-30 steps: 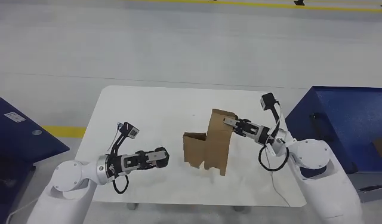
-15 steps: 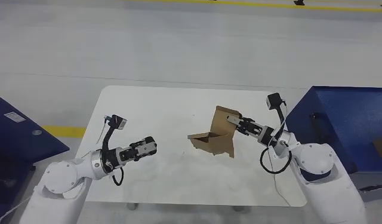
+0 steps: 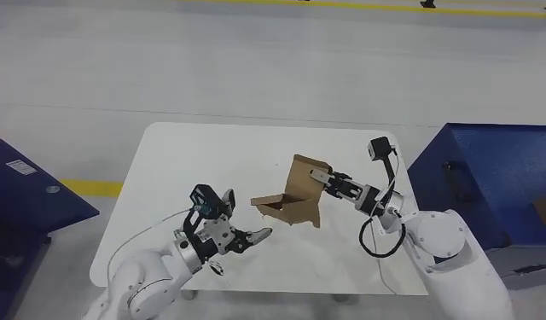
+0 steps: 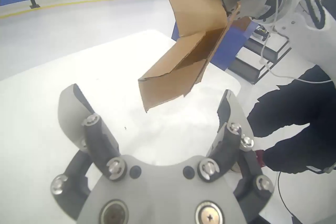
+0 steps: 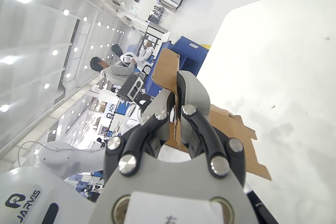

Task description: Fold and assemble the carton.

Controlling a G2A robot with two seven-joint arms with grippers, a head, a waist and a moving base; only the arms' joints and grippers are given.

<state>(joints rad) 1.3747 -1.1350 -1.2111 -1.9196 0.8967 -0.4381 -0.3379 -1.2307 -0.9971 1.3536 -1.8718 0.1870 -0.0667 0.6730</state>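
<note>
A brown carton (image 3: 290, 196), half unfolded with loose flaps, hangs tilted above the white table (image 3: 196, 166) right of its middle. My right gripper (image 3: 317, 177) is shut on the carton's upper panel; the cardboard edge (image 5: 172, 101) sits pinched between its fingers (image 5: 194, 93). The carton's open end (image 4: 183, 59) faces my left gripper (image 4: 149, 104), which stands open a short way in front of it, apart from it, with nothing between its fingers. From above, this left gripper (image 3: 252, 235) is near the table's front edge, lower left of the carton.
A blue bin (image 3: 486, 175) stands off the table's right side and another blue unit (image 3: 26, 192) off its left. The table's left and far parts (image 3: 222, 149) are bare white surface.
My left arm swung in from the left toward the carton and its gripper now faces the open end. The right gripper tipped the carton down and shifted it slightly left.
</note>
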